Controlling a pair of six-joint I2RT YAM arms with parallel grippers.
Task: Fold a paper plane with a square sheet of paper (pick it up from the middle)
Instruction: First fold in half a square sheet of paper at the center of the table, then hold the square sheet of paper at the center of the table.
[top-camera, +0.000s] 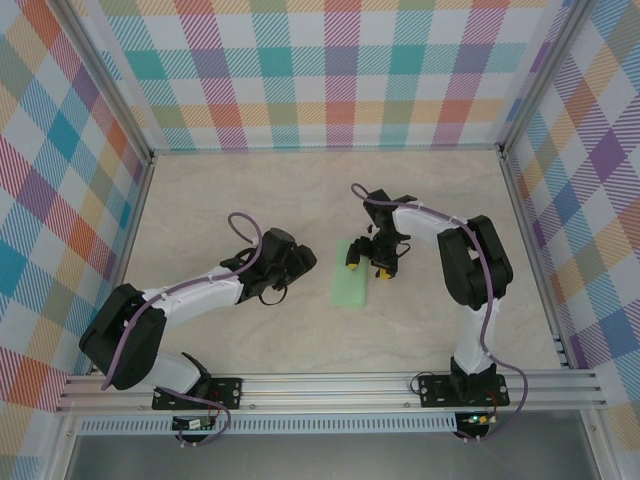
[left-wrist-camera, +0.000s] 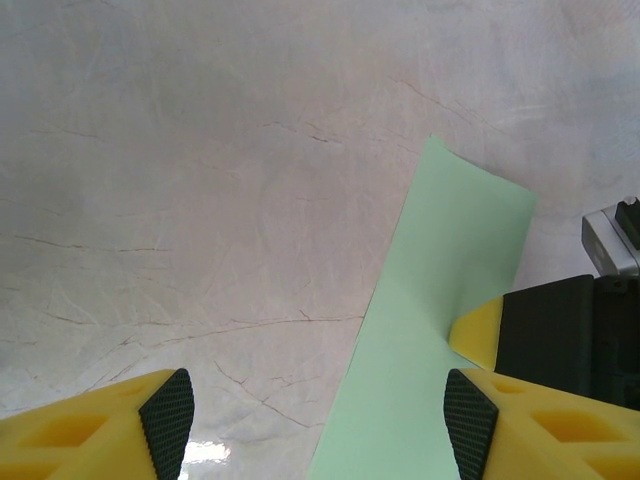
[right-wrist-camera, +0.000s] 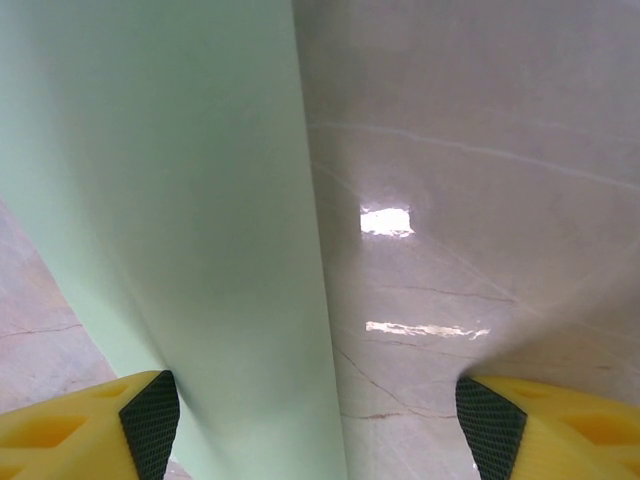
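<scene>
1. The paper plane (top-camera: 352, 282), at this stage looking like a narrow, light green folded strip, is lying on the worktop (top-camera: 250, 200) between the two arms. Its long axis is running from near to far and leaning slightly right at the far end.
2. The right end effector (top-camera: 367, 266) is hanging over the strip's far half, with jaws standing wide and gripping nothing. In its wrist view one finger is sitting over the paper and the other over bare worktop, so the opening is lying across the strip's width.
3. The left end effector (left-wrist-camera: 318, 425) is hovering just beside the strip's left edge, also wide open and empty, with that edge running up between its fingers.
4. The right arm is looking the nearer of the two. Any coming pinch is likely depending on it centring across the long axis at the strip's middle.
</scene>
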